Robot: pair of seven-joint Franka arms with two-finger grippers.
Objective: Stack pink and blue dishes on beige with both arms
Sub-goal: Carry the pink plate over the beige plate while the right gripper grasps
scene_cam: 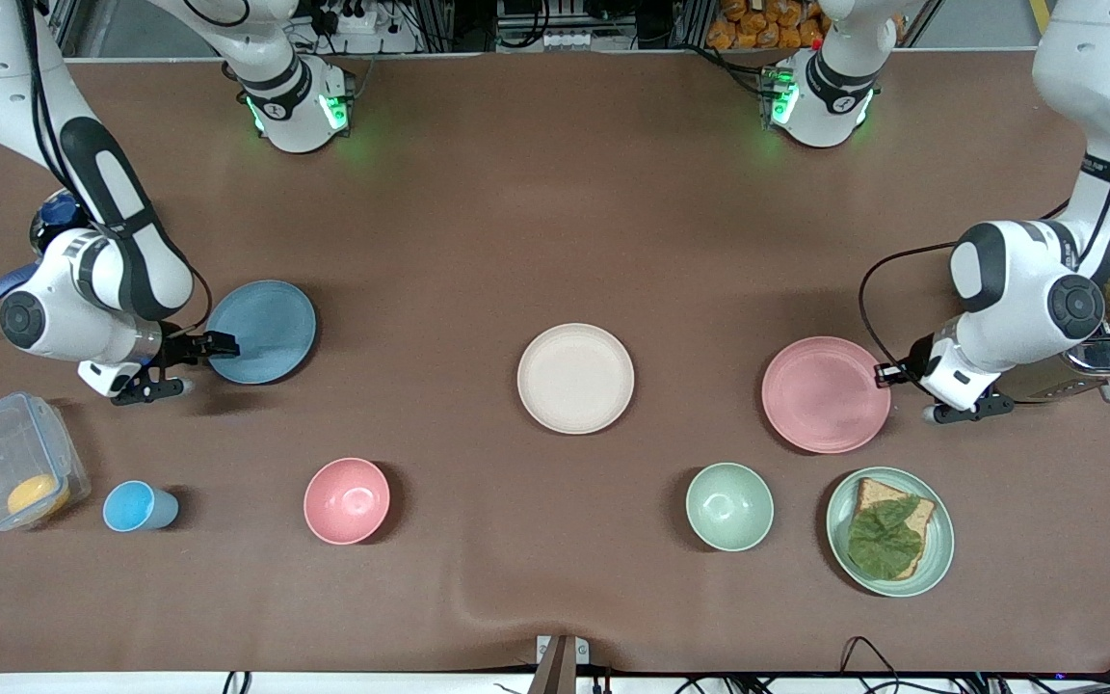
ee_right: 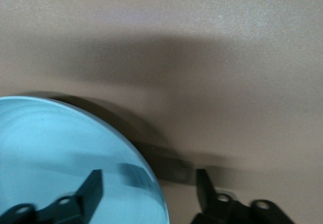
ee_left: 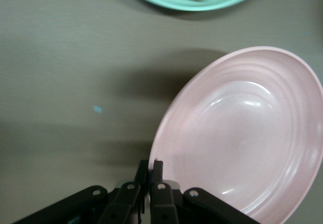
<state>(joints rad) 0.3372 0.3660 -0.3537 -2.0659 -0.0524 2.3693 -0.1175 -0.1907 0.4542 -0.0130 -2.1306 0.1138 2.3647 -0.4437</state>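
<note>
Your beige plate (scene_cam: 575, 378) sat mid-table, with the pink plate (scene_cam: 826, 394) toward the left arm's end and the blue plate (scene_cam: 262, 331) toward the right arm's. Left gripper (ee_left: 150, 169) pinched the pink rim tight; right gripper (ee_right: 149, 181) straddled the blue rim, jaws wide.

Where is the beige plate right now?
The beige plate sits mid-table in the front view, between the blue plate and the pink plate.
</note>
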